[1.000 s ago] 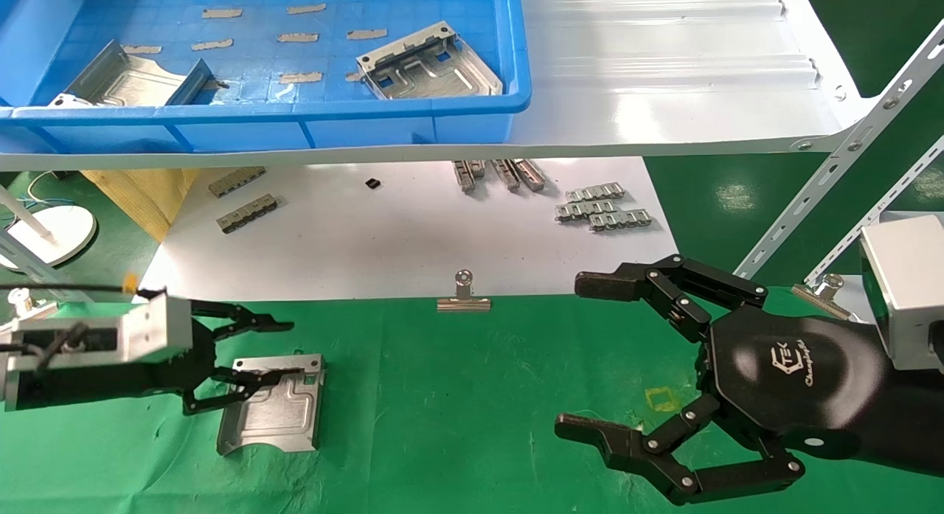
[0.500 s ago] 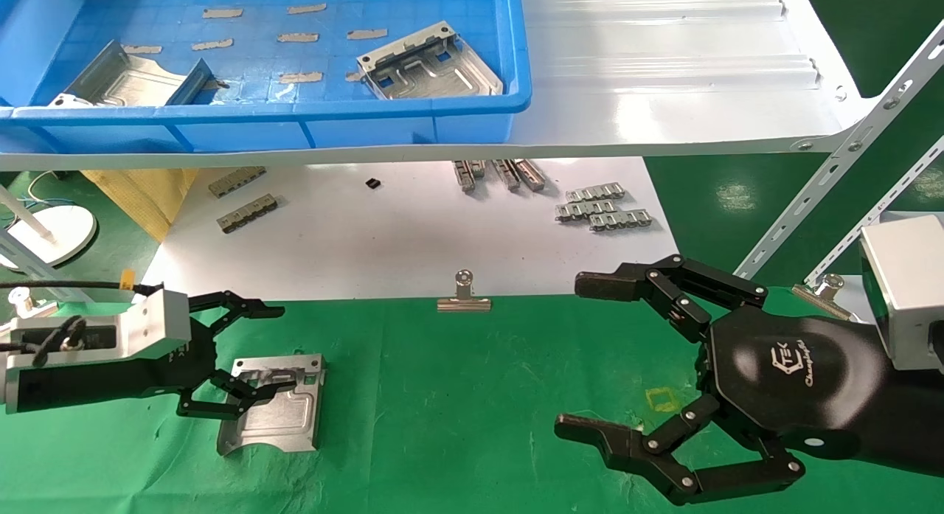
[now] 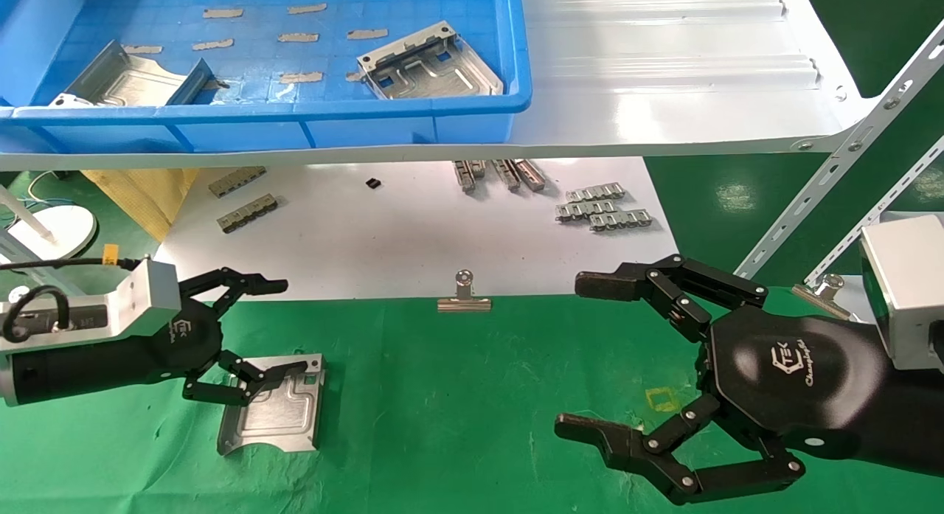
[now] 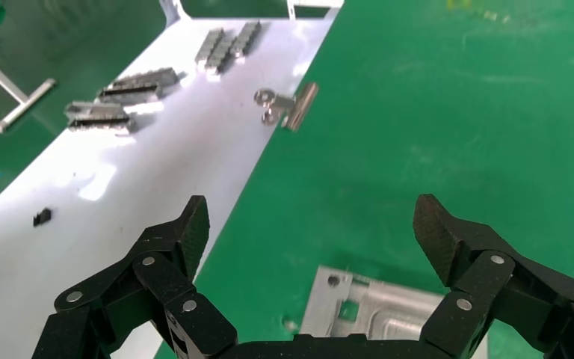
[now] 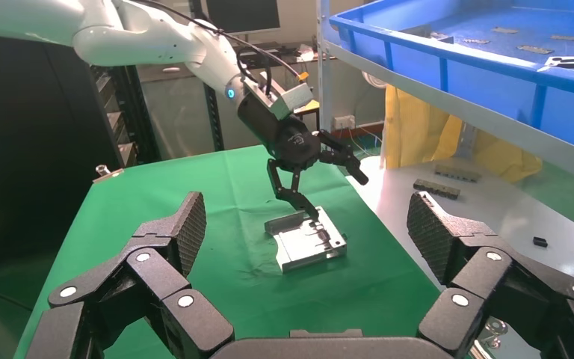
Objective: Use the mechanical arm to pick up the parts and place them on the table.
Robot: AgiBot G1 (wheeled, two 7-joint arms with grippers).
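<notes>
One part [image 3: 273, 405] lies on the table [image 3: 457, 396] at lower left under the left gripper [image 3: 254, 328], fingers spread and empty; release appears complete, and fetching a bin [image 3: 295, 127] part is next, right gripper [image 3: 590, 355] parked with fingers apart.

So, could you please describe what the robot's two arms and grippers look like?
Both are black. The left gripper has thin jointed fingers, a silver-grey wrist block, a black cable with a yellow tag and, in the right wrist view, a glossy white upper arm. The right gripper has a black palm shell with a white logo.
</notes>
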